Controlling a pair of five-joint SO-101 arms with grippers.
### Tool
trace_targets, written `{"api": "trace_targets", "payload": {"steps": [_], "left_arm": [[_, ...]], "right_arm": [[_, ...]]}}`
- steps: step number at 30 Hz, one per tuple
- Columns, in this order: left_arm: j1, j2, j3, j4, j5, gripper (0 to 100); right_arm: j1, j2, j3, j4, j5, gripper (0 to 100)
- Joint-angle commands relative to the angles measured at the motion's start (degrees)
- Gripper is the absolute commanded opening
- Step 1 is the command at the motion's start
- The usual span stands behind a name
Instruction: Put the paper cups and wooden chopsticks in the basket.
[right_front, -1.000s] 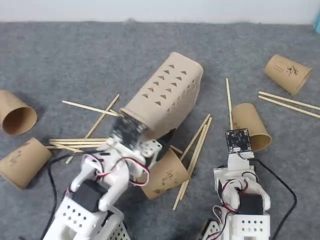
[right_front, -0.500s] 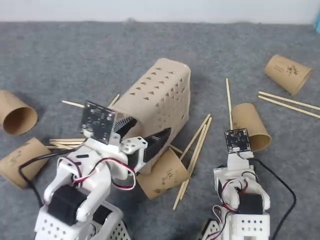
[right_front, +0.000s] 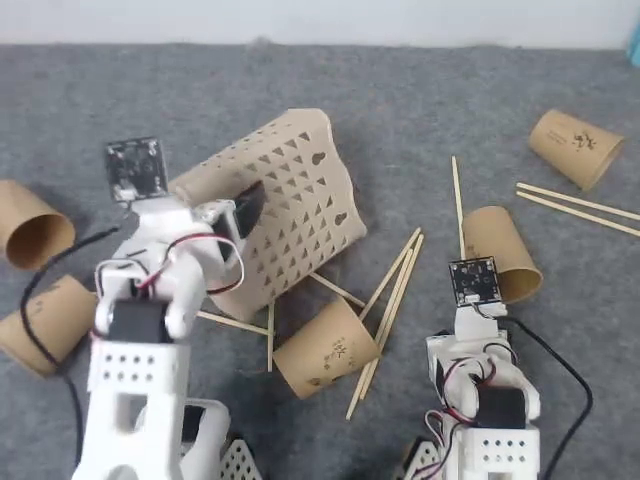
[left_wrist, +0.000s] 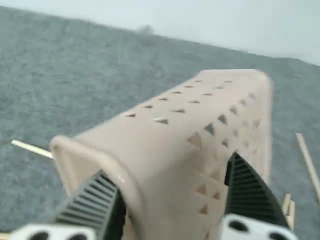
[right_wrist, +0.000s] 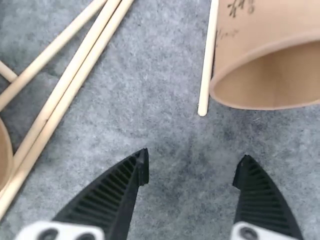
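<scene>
Left gripper (right_front: 243, 205) open around basket (right_front: 295, 190) rim; basket tipped on side on grey carpet (right_front: 150, 110). Paper cup (right_front: 328, 350) just below basket; chopsticks (right_front: 393, 285) between basket and right-hand cup (right_front: 500, 250).
Left wrist: jaws straddle basket wall.
Right wrist: right gripper (right_wrist: 192, 165) spread wide, holding nothing, over carpet; single chopstick (right_wrist: 207, 60) lies against right-hand cup.

Counter (right_front: 420, 110): grey, felt-like top w/ short nap and mottled texture, runs edge to edge in high view. Far edge meets pale wall (right_front: 320, 20), whitish, plain; seam approx. straight. Small dark bump (right_front: 262, 42) on seam, can't tell what. Bit of teal obj. (right_front: 635, 45) at far right corner, cut off by frame. Light even, diffuse; shadows soft and short. Left wrist view: same grey top, wall pale bluish-white beyond.
</scene>
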Motion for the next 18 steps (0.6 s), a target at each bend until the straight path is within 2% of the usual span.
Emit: {"api": "trace_targets", "payload": {"steps": [1,7,14,18], "left_arm": [[-0.5,4.8,-4.7,-0.9,0.7,28],[-3.3,12.0,-12.9,9.7,-2.6,28],[-9.4,28.7,-22.2,12.9,-6.9,28],[-10.5,37.5,-32.0,19.4,-6.9,28]], "right_arm": [[0.7,-0.8,1.0,-0.7,0.7,27.0],[0.7,-0.7,1.0,-0.7,0.8,27.0],[0.7,-0.7,1.0,-0.7,0.8,27.0],[0.7,-0.7,1.0,-0.7,0.8,27.0]]}}
